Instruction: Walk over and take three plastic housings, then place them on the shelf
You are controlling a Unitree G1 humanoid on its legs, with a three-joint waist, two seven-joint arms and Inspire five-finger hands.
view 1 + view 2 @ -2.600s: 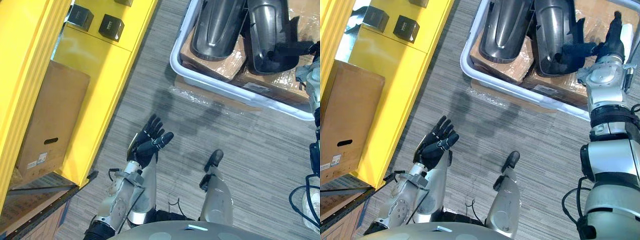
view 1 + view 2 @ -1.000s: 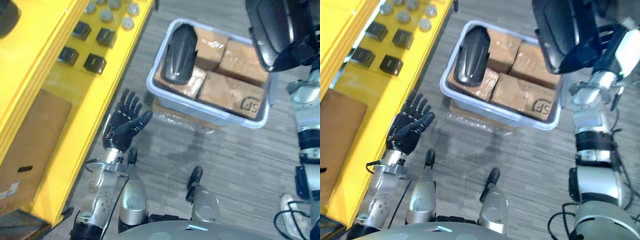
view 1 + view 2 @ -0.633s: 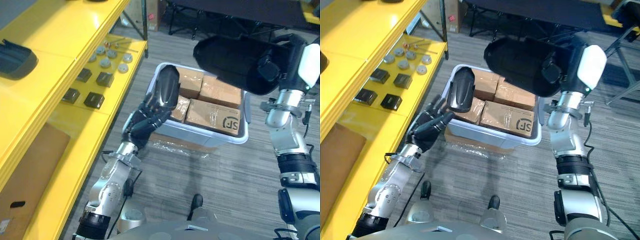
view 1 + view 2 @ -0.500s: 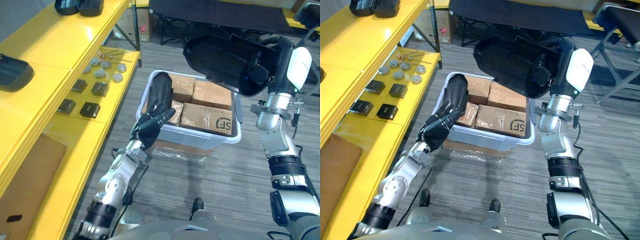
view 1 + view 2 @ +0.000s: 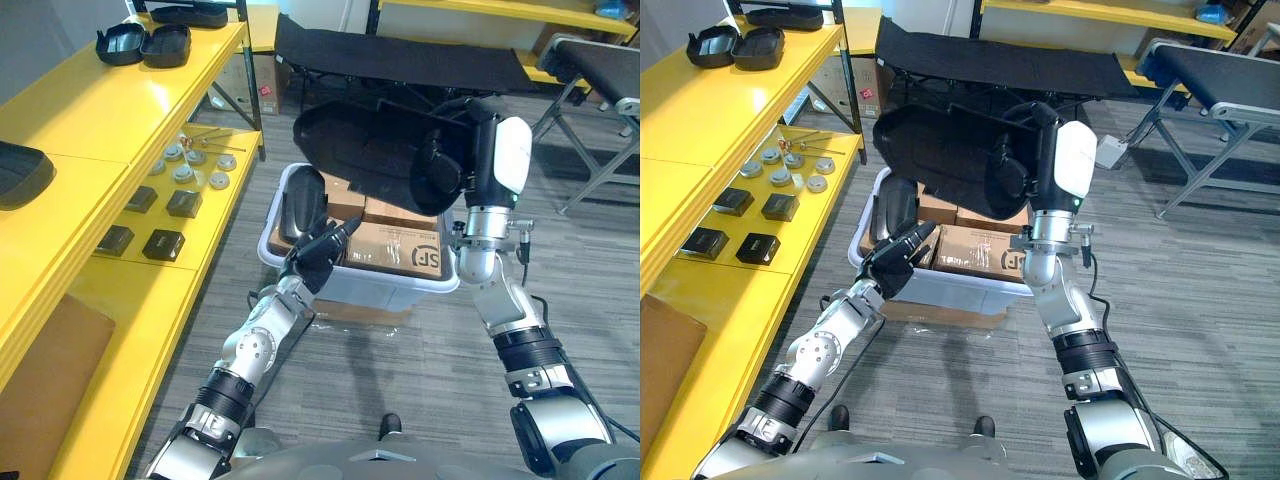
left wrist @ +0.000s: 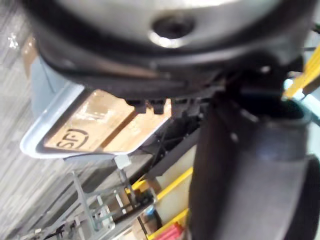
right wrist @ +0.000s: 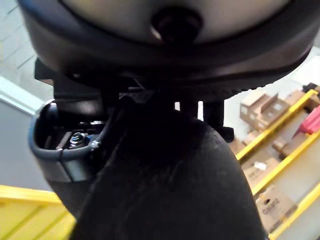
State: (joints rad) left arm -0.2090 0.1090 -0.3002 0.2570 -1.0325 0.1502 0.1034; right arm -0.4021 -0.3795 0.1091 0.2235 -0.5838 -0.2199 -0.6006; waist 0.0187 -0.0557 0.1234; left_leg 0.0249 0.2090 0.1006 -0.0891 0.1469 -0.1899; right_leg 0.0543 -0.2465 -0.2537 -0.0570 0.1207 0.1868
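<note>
My right hand (image 5: 448, 168) is shut on a large black plastic housing (image 5: 365, 158) and holds it in the air above the white bin (image 5: 345, 288), hollow side facing me. A second black housing (image 5: 303, 200) lies lengthwise on the boxes in the bin's left part. My left hand (image 5: 320, 252) is open with its fingers straight, just in front of that housing and over the bin's near rim; I cannot tell whether it touches. More black housings lie on the yellow shelf: three (image 5: 148, 44) at its far end and one (image 5: 18, 172) at the left edge.
Taped cardboard boxes (image 5: 400, 255) fill the bin. The shelf's lower level holds small dark blocks (image 5: 165, 220) and metal discs (image 5: 195, 165). A cardboard box (image 5: 45, 400) sits under the shelf. A black cot (image 5: 400, 60) stands behind the bin on grey carpet.
The camera has tilted up and the whole picture has shifted. My right arm has lifted the housing out of the bin and swung it left. My left hand has come up to the bin.
</note>
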